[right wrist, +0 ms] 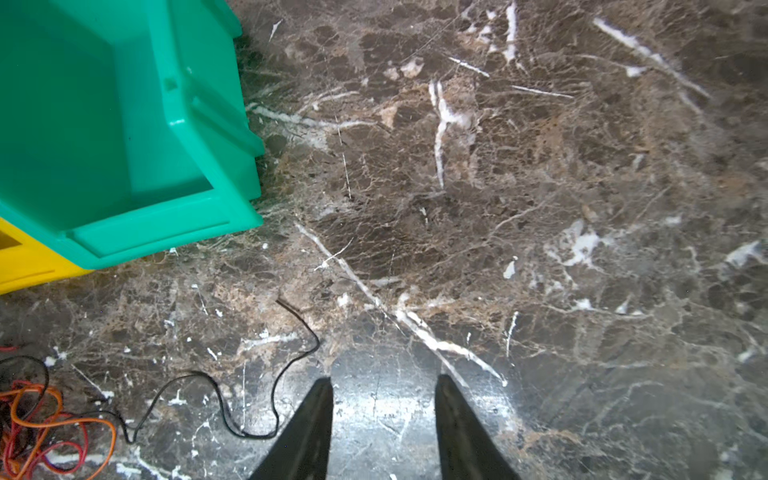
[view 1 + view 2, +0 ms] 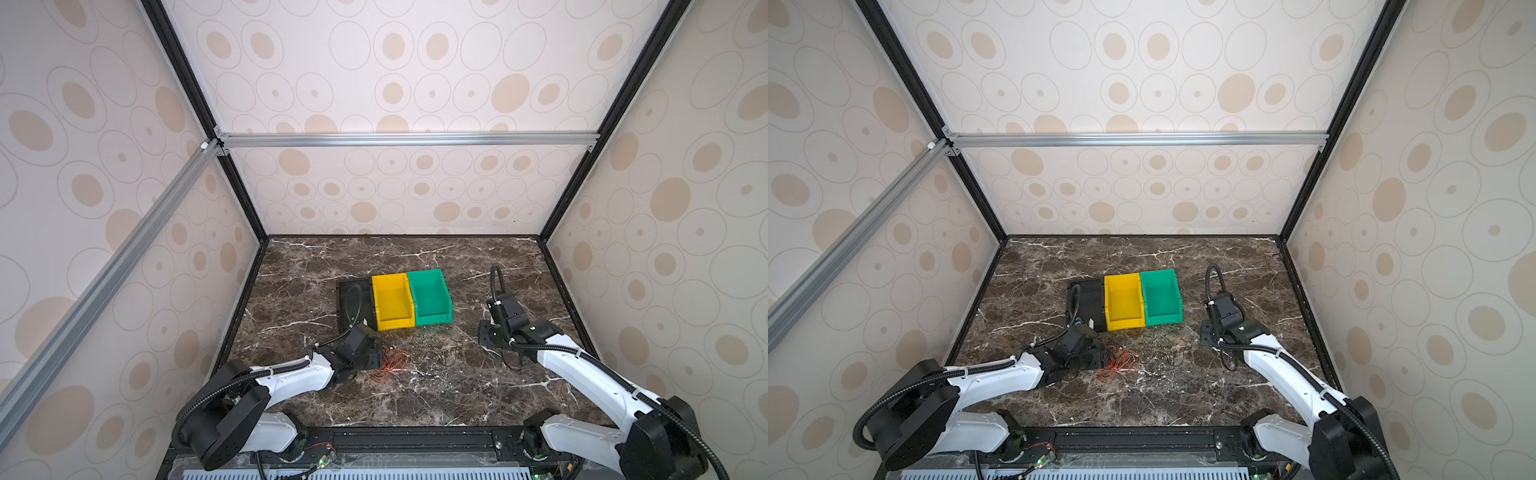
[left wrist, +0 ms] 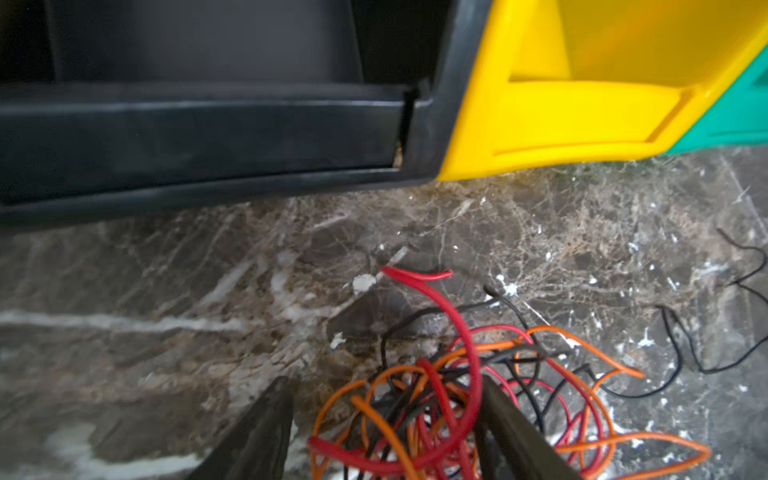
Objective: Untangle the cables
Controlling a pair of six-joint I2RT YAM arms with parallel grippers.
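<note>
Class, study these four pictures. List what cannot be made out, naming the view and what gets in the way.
1. Cables: the left wrist view's bottom edge cuts the tangle off and the left gripper straddles it, so the wires cannot be counted.
2. Black wire: clear in the right wrist view, too thin to trace in both top views.
3. Black bin: its inside is too dark in both top views, partly behind a hose.
</note>
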